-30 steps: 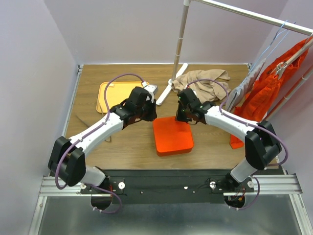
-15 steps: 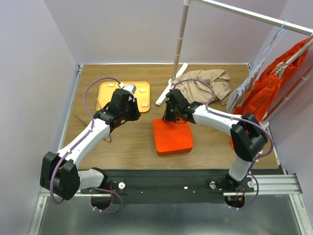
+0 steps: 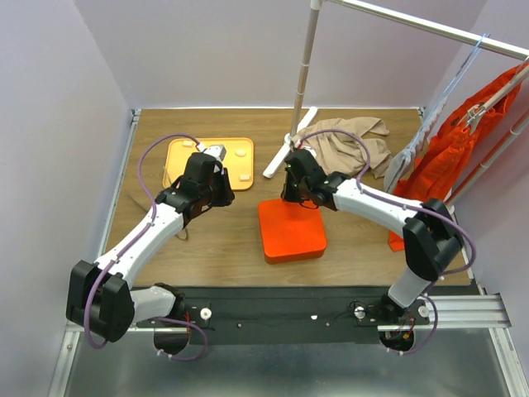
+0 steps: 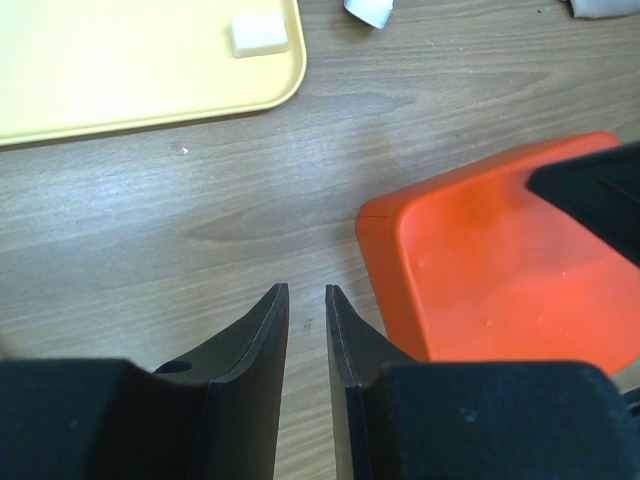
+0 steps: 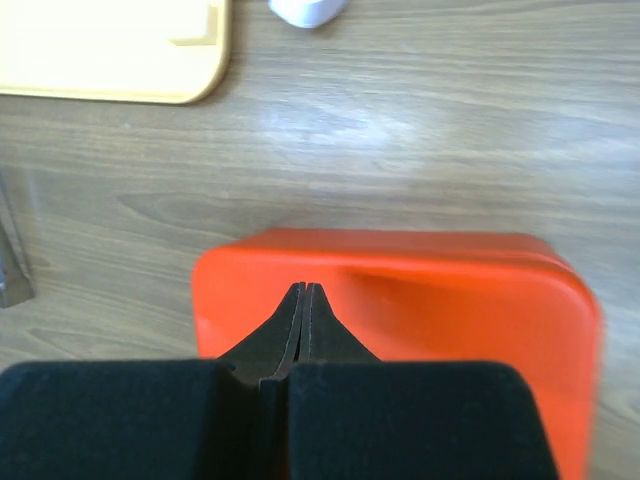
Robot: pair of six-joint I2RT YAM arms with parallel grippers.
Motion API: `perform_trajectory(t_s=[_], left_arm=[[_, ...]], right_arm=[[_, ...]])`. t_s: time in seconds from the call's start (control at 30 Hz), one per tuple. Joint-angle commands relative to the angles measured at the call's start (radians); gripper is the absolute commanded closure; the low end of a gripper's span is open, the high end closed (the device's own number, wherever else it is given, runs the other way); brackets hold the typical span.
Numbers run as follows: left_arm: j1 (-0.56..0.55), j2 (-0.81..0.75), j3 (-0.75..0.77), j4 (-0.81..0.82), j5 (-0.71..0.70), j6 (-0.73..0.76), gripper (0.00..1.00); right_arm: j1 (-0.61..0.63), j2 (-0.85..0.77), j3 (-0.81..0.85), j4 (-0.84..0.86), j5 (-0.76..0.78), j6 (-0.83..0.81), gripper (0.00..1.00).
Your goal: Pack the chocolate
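Note:
A cream-white chocolate lump lies near the corner of the flat yellow-orange tray. From above, three such lumps show on the tray; I see no brown ones. The orange box sits mid-table, its top smooth and closed. My left gripper hovers over bare wood between tray and box, its jaws a narrow gap apart and empty. My right gripper is shut and empty over the box's far edge.
A white rack pole and its base stand behind the box. A beige cloth lies at the back right. Orange garments hang at the right. A dark flat object lies at the left. Walls enclose the table.
My left gripper has swung left, away from the box to the tray's near right corner. My right gripper has shifted slightly left along the box's far edge.

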Motion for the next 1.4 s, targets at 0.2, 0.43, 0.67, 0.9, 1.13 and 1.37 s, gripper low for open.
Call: perform_trajectory(t_s=[0.2,0.43,0.67,0.9,1.13,1.37], left_arm=[[0.005,0.006,0.018,0.035,0.060,0.010,0.70],[0.004,0.006,0.024,0.045,0.073,0.013,0.69],[0.002,0.001,0.022,0.039,0.067,0.016,0.69],[0.001,0.012,0.024,0.047,0.066,0.018,0.69],[0.001,0.036,0.028,0.061,0.072,0.015,0.70],[-0.002,0.047,0.059,0.056,0.069,0.016,0.69]], right_arm=[[-0.012,-0.100,-0.101,-0.100,0.198,0.004,0.99],[-0.019,0.093,-0.081,-0.120,0.135,-0.013,0.99],[-0.019,-0.109,-0.060,-0.130,0.227,-0.020,0.99],[-0.019,-0.274,-0.214,-0.193,0.166,0.025,0.99],[-0.015,-0.287,-0.425,-0.144,0.022,0.118,0.99],[-0.016,-0.388,-0.285,-0.218,0.224,0.064,0.99]])
